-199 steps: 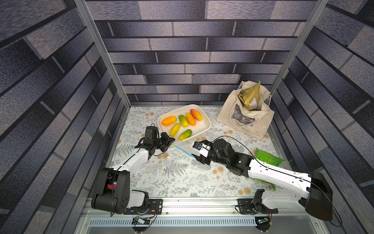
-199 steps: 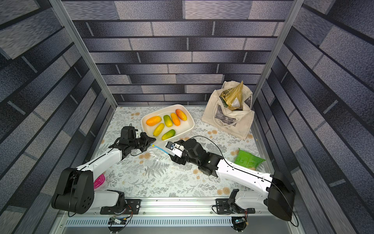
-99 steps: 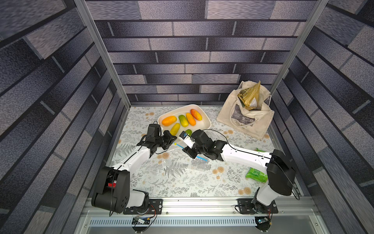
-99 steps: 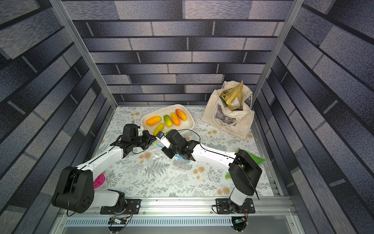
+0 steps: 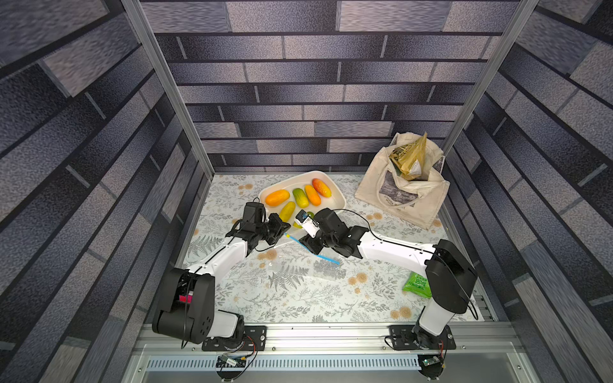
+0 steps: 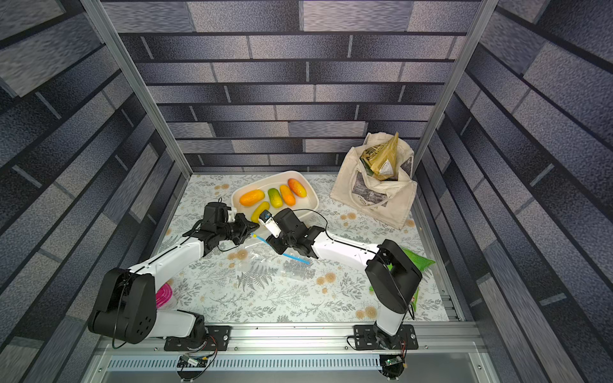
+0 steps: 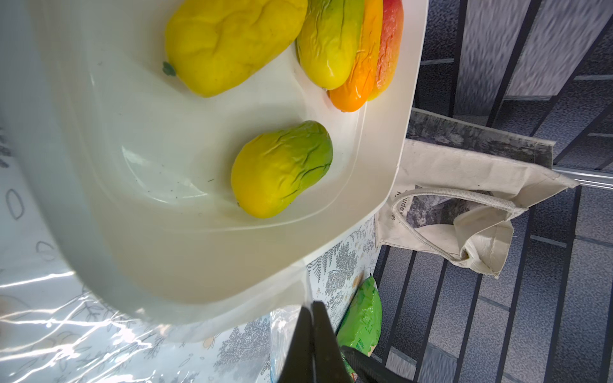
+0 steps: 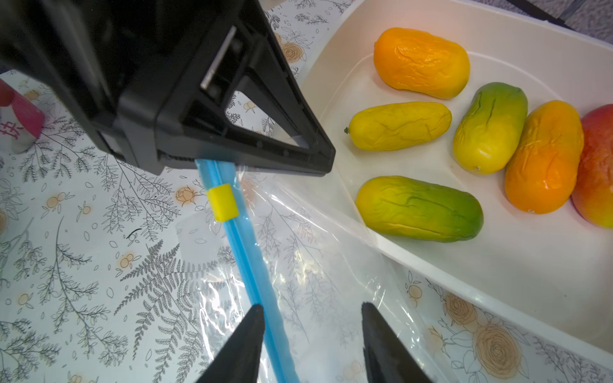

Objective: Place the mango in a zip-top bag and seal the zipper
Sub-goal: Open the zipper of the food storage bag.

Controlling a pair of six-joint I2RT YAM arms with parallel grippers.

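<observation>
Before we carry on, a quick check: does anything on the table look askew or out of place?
Nothing spilled or damaged. The clear crinkly zip-top bag lies crumpled and skewed, one end of its light-blue zipper strip pinched in the shut left pincer. The multicoloured mangoes sit in the white tray.

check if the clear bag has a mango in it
Empty. Only tablecloth print shows through the zip-top bag; all six mangoes sit in the white tray.

The beige canvas tote (image 7: 447,172) carries a line of dark print by its strap; only letters like "ude" can be made out in the left wrist view. A pink item (image 8: 20,122) bears a white glyph, cut off. Print on the green packet (image 7: 363,315) is too small to read.
</observation>
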